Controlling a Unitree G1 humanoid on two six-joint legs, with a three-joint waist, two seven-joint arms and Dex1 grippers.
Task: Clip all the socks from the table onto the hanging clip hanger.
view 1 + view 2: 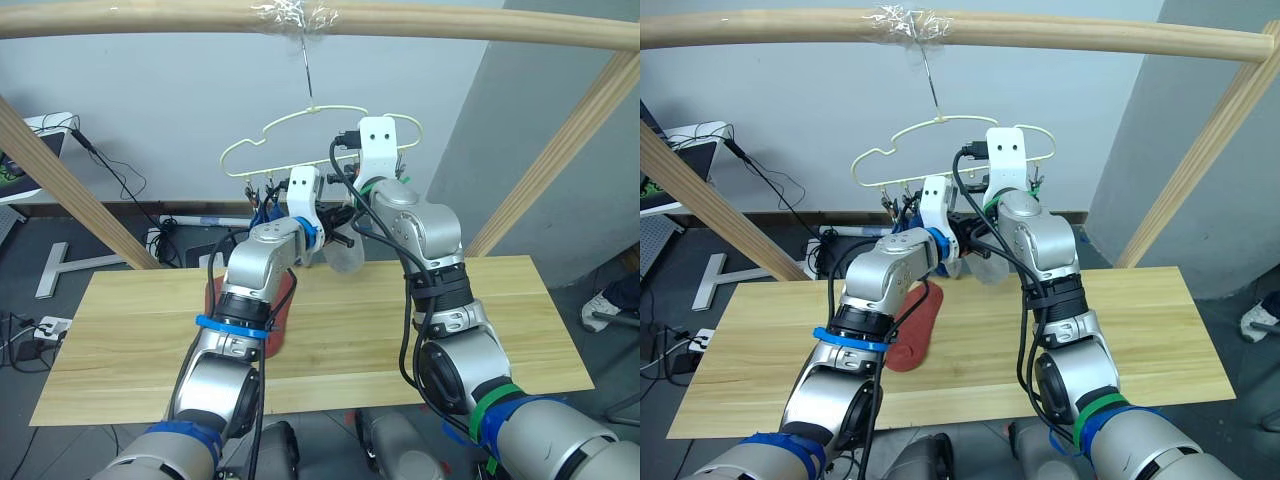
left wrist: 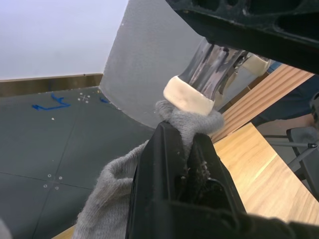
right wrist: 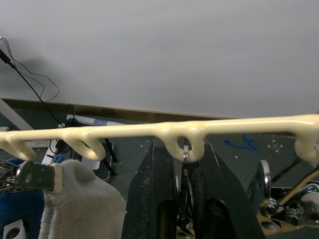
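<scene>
Left hand (image 2: pixel 182 149) was clamped on a grey sock (image 2: pixel 114 199) at a clip (image 2: pixel 212 69). Right hand (image 3: pixel 182 199) pinched another clip (image 3: pixel 185 158) on the hanger (image 1: pixel 300 125). Red sock (image 1: pixel 915 330) lay on the bench (image 1: pixel 480 320).

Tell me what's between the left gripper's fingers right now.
A light grey sock, pinched in the left gripper and held up at a silver clip, as the left wrist view shows.
</scene>
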